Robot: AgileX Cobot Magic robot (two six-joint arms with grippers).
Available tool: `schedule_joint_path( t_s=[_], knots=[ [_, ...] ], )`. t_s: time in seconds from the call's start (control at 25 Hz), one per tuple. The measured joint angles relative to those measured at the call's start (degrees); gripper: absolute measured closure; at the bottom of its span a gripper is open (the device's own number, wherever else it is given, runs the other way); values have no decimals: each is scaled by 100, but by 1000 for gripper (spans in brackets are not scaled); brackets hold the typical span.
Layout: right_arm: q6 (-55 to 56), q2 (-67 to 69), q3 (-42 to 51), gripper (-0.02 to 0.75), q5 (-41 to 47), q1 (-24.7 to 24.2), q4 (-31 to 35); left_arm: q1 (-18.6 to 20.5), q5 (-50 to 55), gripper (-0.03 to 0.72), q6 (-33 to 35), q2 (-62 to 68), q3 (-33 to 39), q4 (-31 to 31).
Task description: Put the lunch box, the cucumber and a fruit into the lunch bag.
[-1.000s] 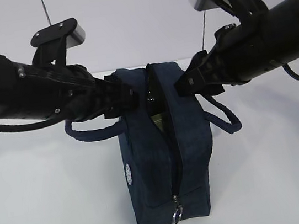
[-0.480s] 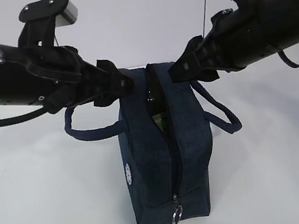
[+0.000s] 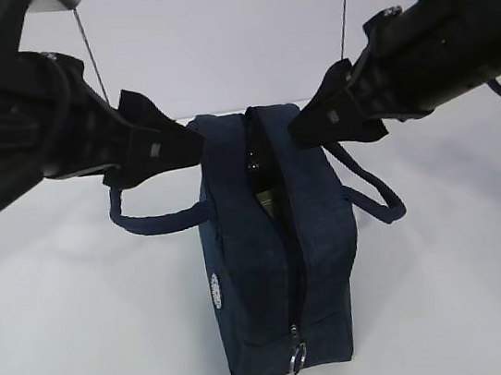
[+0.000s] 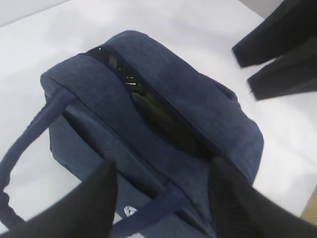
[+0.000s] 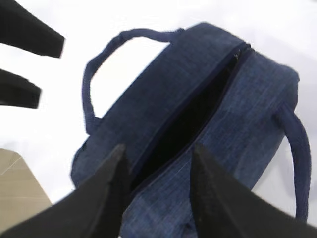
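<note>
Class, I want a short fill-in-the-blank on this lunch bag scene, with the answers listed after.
1. The lunch bag is dark ____ in colour.
2. Its zipper along the top is ____.
3. The silver ring pull hangs at the bag's ____ end.
4. The left pincer and right pincer both stand ____.

Answers: navy; open; lower; open

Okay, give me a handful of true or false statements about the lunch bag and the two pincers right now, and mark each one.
1. The lunch bag stands upright with its top zipper open. True.
2. The left pincer is clamped on a handle. False: its jaws stand open, holding nothing.
3. A silver ring zip pull hangs at the bag's lower front end. True.
4. The cucumber lies on the table beside the bag. False: no cucumber is visible outside the bag.
5. The right pincer is open and empty above the bag. True.
</note>
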Motion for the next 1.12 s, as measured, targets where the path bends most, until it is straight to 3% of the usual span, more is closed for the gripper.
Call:
schedule_joint_path(
  t_s=[0.2, 0.52, 0.64, 0.92, 1.12],
  knots=[
    [0, -541, 0, 436, 223, 0, -64, 0, 92, 299, 0, -278, 191, 30],
    [0, -1296, 647, 436, 261, 0, 38, 0, -406, 306, 4, -1406, 1431, -427],
    [-28, -1637, 1105, 436, 182, 0, 219, -173, -682, 307, 4, -1635, 1812, -689],
    [-814, -2446, 2250, 436, -67, 0, 1228, -1035, -1547, 309, 4, -1428, 2138, -855],
    [-1778, -2784, 3125, 436, -139, 0, 2337, -1259, -1784, 309, 13, -880, 2138, -967]
  ],
)
